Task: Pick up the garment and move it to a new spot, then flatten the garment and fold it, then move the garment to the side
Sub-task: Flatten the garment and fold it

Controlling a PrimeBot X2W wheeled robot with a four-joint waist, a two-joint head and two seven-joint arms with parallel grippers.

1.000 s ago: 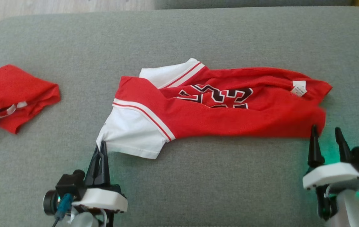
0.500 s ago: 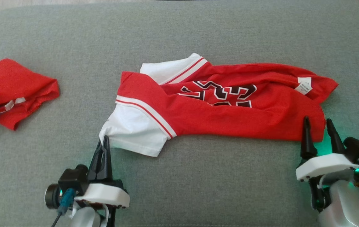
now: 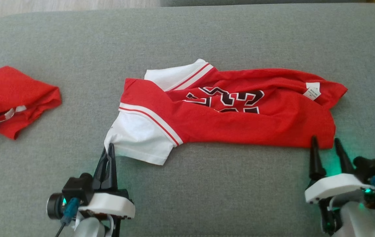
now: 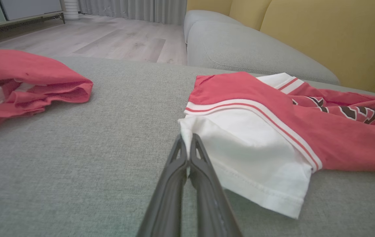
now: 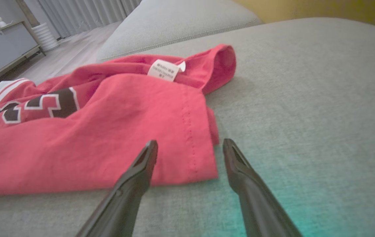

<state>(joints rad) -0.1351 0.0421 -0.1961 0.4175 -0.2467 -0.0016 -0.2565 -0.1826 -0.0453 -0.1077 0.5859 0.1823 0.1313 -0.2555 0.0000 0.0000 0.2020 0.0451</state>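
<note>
Left claw (image 3: 109, 147) clamped on the white sleeve of the red-and-white jersey garment (image 3: 233, 123), anchoring it; right claw (image 3: 325, 140) apart, poised at the hem corner.

I count two garments on one grey fabric cushion (image 3: 207, 191): one red jersey with white sleeves and black numerals (image 3: 240, 125) at the centre, and one crumpled red garment with white trim (image 3: 13, 98) at nine o'clock. The jersey shows two sleeves, the far sleeve (image 3: 174, 75) and the near sleeve (image 3: 138, 138), and one white label (image 3: 313, 91). I have two tools, my left tool (image 3: 110, 146) at seven o'clock and my right tool (image 3: 324, 140) at five, each with two dark fingers (image 3: 313, 158).
</note>
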